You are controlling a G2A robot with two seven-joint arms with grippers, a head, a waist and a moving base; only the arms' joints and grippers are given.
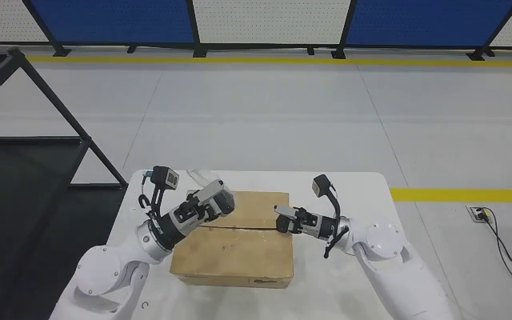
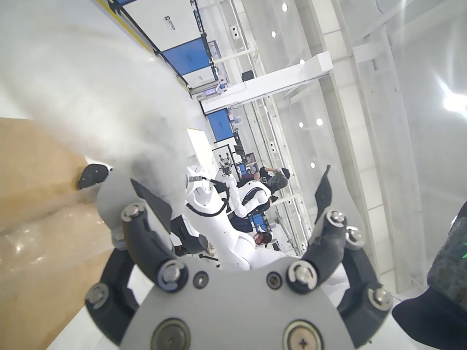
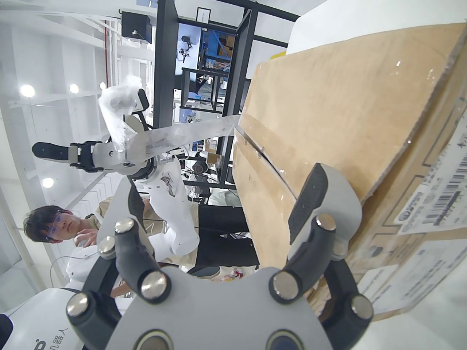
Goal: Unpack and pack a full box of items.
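The closed cardboard box (image 1: 232, 248) sits on the table (image 1: 336, 296). The left gripper (image 1: 218, 200), fingers spread, hangs over its far-left side, clear tape (image 3: 189, 136) stretching from it to the seam. The right gripper (image 1: 282, 222) has its fingers apart at the box's right edge.
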